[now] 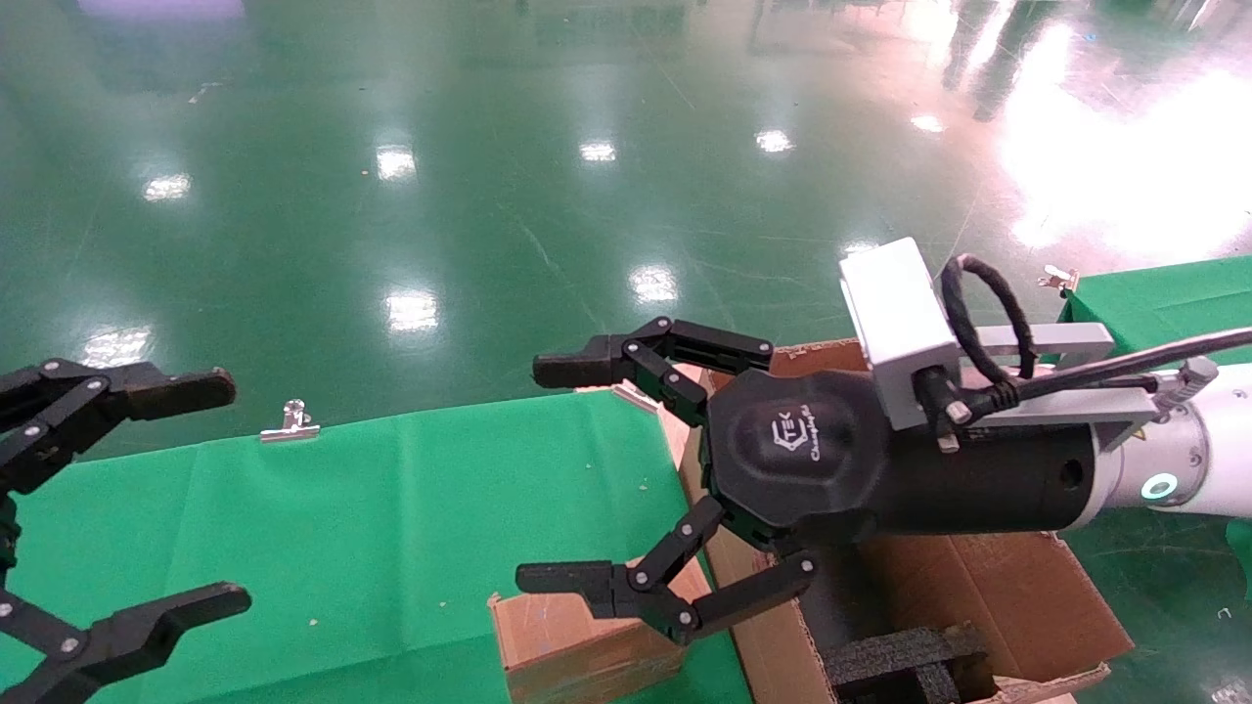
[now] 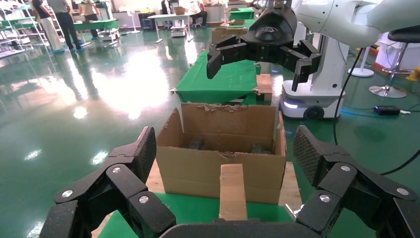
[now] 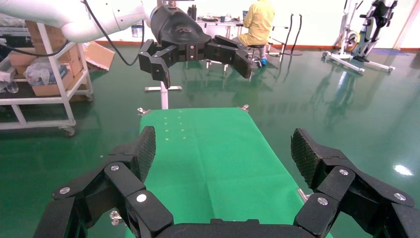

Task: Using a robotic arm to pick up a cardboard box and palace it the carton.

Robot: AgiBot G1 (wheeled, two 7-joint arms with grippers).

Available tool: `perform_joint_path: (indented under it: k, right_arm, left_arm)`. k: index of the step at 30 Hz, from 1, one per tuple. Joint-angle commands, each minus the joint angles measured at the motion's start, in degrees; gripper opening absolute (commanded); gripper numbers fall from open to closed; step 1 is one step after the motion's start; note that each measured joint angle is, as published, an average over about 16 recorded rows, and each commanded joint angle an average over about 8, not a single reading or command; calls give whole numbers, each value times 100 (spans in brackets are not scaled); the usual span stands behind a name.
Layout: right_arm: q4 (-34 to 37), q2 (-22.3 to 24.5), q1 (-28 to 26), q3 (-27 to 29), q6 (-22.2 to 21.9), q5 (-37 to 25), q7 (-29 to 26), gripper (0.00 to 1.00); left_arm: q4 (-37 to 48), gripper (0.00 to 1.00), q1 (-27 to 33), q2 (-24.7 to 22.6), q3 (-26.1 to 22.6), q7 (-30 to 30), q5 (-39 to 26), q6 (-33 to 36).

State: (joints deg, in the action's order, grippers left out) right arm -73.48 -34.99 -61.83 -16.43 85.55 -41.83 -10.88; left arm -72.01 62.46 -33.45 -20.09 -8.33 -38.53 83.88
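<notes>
The right claw (image 1: 558,474) hangs wide open and empty above the small cardboard box (image 1: 577,640), which lies on the green worktop (image 1: 342,528) touching the big carton (image 1: 978,606). The left claw (image 1: 220,494) hovers over the worktop's far left, also spread and empty.

The right gripper (image 1: 548,474) is held out sideways on its white arm (image 1: 1188,455) with the black wrist, and its fingers (image 1: 577,370) are spread wide apart. The left gripper (image 1: 230,494) is raised at the left edge, also spread wide.
</notes>
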Motion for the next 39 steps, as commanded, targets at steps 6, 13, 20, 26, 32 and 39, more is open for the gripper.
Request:
perform_joint_path:
  k: [6, 13, 20, 26, 32, 39]
  right_arm:
    - [0, 0, 0, 0, 0, 0, 0, 100]
    - [0, 0, 0, 0, 0, 0, 0, 100]
    - [-1, 0, 3, 5, 2, 0, 2, 100]
    - [8, 10, -5, -10, -3, -43, -4, 100]
    - [25, 34, -292, -255, 76, -541, -176, 100]
    - [203, -236, -1103, -909, 405, -1610, -439, 100]
  left_arm:
    - [0, 100, 0, 0, 0, 0, 0, 0]
    - [0, 84, 0, 0, 0, 0, 0, 0]
    - [0, 1, 0, 0, 0, 0, 0, 0]
    - [0, 0, 0, 0, 0, 0, 0, 0]
    - [1, 0, 0, 0, 0, 0, 0, 0]
    - [1, 0, 1, 0, -1, 1, 0, 0]
